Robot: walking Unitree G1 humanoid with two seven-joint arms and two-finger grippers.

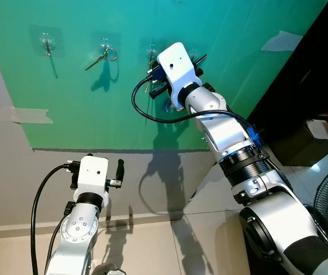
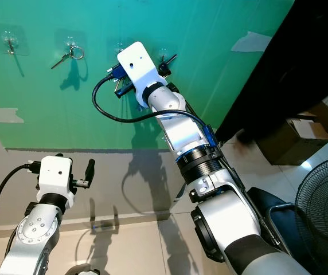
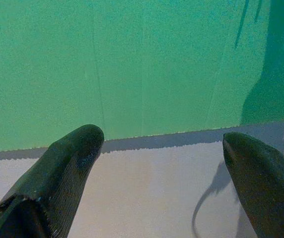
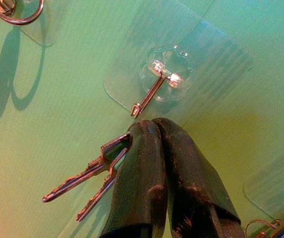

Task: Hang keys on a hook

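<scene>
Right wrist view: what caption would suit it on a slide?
The right gripper, shut on a set of keys, holds them just below a clear adhesive hook on the green wall.

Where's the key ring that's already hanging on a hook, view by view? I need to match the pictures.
Left eye view: the hung key ring is upper left, on the second hook from the left.
Right eye view: upper left again.
Right wrist view: cut by the picture's edge, beyond the bare hook ahead of the right gripper.
Left wrist view: faces the green sheet at its lower edge.
Shared landmark: the green sheet.
</scene>
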